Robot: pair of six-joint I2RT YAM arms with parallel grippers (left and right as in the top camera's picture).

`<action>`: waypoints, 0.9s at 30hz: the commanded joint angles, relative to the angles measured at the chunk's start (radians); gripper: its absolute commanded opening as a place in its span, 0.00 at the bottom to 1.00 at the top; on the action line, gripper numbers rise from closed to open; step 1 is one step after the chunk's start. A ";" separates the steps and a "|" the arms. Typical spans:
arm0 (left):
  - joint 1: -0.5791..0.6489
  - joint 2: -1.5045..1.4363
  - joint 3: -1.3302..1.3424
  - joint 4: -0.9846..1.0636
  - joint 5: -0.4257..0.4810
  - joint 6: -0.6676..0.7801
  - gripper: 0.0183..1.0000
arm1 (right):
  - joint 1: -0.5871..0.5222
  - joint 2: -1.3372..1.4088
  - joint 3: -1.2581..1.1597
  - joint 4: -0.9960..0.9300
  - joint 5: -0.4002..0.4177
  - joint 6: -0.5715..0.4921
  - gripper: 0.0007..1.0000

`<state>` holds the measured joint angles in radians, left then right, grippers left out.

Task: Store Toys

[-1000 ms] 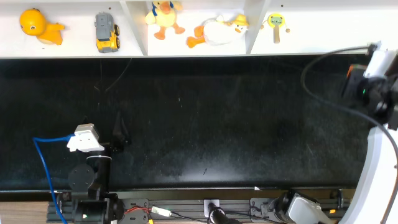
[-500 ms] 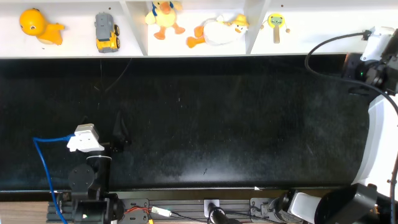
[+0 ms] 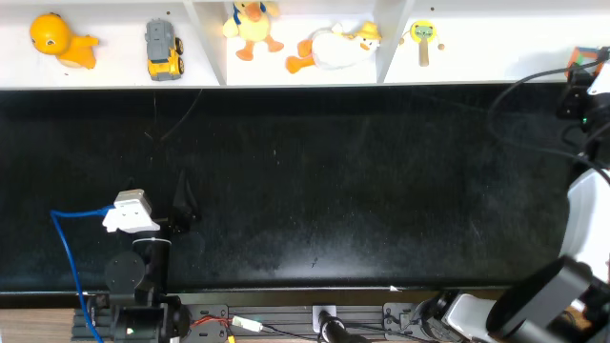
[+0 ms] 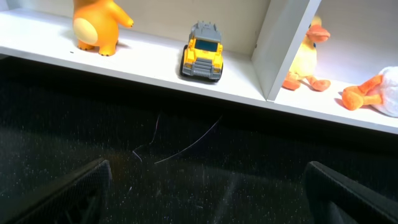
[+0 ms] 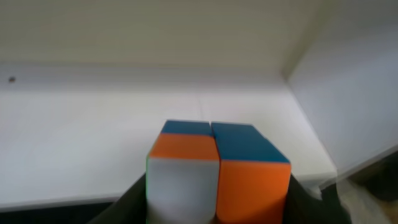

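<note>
A cube (image 5: 217,168) with blue, orange and white faces sits between the fingers of my right gripper (image 5: 217,208), which is shut on it. It hangs just above the floor of the white shelf (image 5: 81,124). From above, the right gripper (image 3: 584,74) is at the shelf's far right end, with an orange corner of the cube (image 3: 583,57) showing. My left gripper (image 3: 186,200) hovers well above the black mat (image 3: 362,181) at the left, open and holding nothing. Its fingers (image 4: 68,193) are spread wide.
On the shelf stand an orange dinosaur-like figure, a yellow truck (image 3: 163,50), a yellow plush duck (image 3: 252,27), a white plush duck (image 3: 335,46) and a small yellow rattle (image 3: 422,38). White dividers (image 4: 283,46) split the compartments. A blue cable (image 3: 69,248) runs by the left arm.
My right arm has swung toward the far right end of the shelf with the cube in its grip. The left arm has stayed still.
</note>
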<state>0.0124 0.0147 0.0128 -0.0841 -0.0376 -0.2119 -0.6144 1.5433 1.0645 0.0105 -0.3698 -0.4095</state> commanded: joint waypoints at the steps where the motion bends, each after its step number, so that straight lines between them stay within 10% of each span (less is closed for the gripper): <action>1: -0.008 -0.012 -0.005 0.001 0.010 -0.025 1.00 | 0.019 0.124 -0.040 0.184 -0.178 -0.061 0.04; 10: -0.008 -0.012 -0.005 0.001 0.010 -0.025 1.00 | 0.051 0.390 -0.040 0.613 -0.362 -0.024 0.05; 27: -0.008 -0.012 -0.005 0.001 0.010 -0.025 1.00 | 0.109 0.557 0.074 0.749 -0.187 0.097 0.05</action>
<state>0.0124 0.0147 0.0128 -0.0841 -0.0376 -0.2119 -0.5079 2.0884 1.1130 0.7578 -0.6147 -0.3386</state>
